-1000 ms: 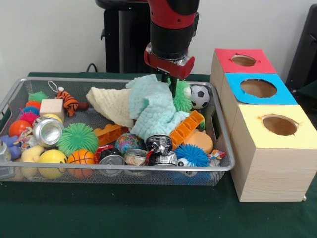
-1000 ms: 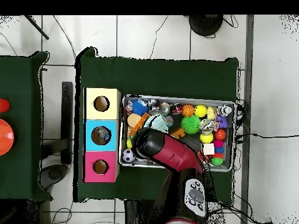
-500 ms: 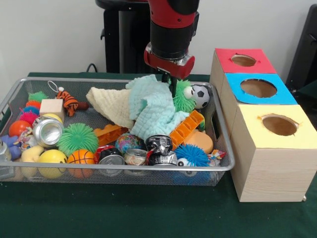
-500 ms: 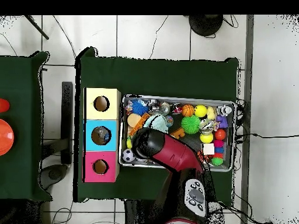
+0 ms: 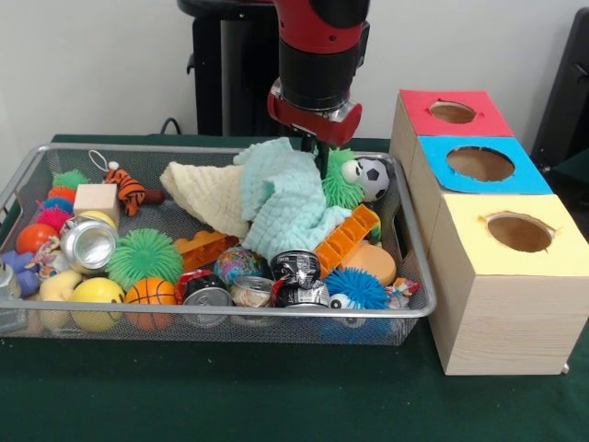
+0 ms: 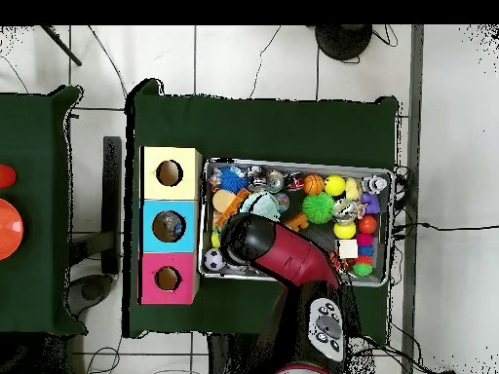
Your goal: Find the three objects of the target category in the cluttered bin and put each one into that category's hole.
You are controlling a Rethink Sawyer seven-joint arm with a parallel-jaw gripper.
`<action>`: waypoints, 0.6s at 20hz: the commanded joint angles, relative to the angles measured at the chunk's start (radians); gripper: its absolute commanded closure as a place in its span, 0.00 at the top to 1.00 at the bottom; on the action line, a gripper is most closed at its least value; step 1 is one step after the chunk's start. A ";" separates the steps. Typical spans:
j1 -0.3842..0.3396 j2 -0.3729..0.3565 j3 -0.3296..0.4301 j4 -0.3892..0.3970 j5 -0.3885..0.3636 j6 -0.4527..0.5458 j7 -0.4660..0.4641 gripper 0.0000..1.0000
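In the front view my gripper (image 5: 323, 158) hangs low over the back right of the wire bin (image 5: 230, 314). It looks shut on the mint cloth, beside a green spiky toy with an eye (image 5: 342, 182) and a small soccer ball (image 5: 372, 178). To the right of the bin stand three boxes with holes: red (image 5: 453, 112), blue (image 5: 480, 164) and yellow (image 5: 519, 232). In the overhead view the arm (image 6: 278, 251) hides the gripper, and the boxes (image 6: 169, 226) lie left of the bin (image 6: 292, 164).
A cream cloth (image 5: 207, 193) lies under the mint one. Several cans (image 5: 89, 244) (image 5: 295, 267) sit along the front and left. A green spiky ball (image 5: 144, 256), blue spiky ball (image 5: 355, 287), orange brick (image 5: 348, 238), wooden block (image 5: 97, 198) and tiger toy (image 5: 124, 184) crowd the bin.
The green spiky toy beside the gripper has shifted slightly right and turned, and its eye now shows. The arm itself has barely moved.
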 commanded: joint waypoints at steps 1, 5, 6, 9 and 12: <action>-0.018 0.008 0.056 -0.024 0.004 0.155 0.170 0.00; -0.029 0.017 0.061 -0.034 0.002 0.150 0.157 0.00; -0.034 0.021 0.064 -0.034 0.002 0.144 0.151 0.00; -0.044 0.020 0.073 -0.027 -0.010 0.117 0.124 1.00; -0.058 0.010 0.082 -0.012 -0.008 0.097 0.110 1.00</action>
